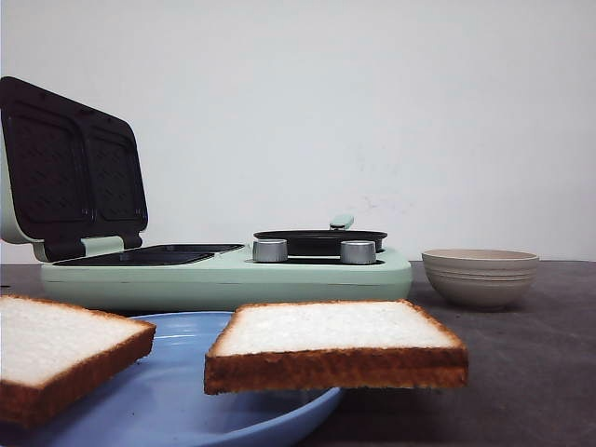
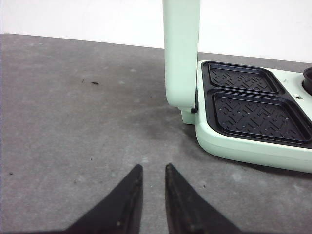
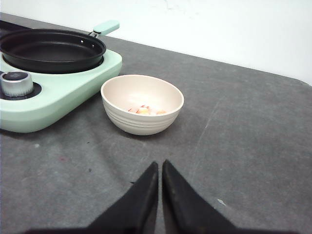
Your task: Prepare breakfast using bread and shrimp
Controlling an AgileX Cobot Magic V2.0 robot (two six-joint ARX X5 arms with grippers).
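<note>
Two slices of white bread with dark brown crusts lie on a blue plate (image 1: 186,391) at the front: one in the middle (image 1: 335,328), one at the left (image 1: 47,340). Pink-orange shrimp pieces (image 3: 145,110) lie in a beige bowl (image 3: 141,124), which also shows at the right of the front view (image 1: 480,279). My left gripper (image 2: 153,165) is empty, its jaws a narrow gap apart over bare table beside the sandwich maker. My right gripper (image 3: 160,162) is shut and empty, a short way in front of the bowl. Neither gripper shows in the front view.
A mint-green breakfast maker (image 1: 223,279) stands behind the plate. Its lid (image 1: 74,168) is raised, baring two black grill trays (image 2: 258,112). A black frying pan (image 3: 51,48) sits on its right half behind two silver knobs (image 1: 270,250). The table is grey.
</note>
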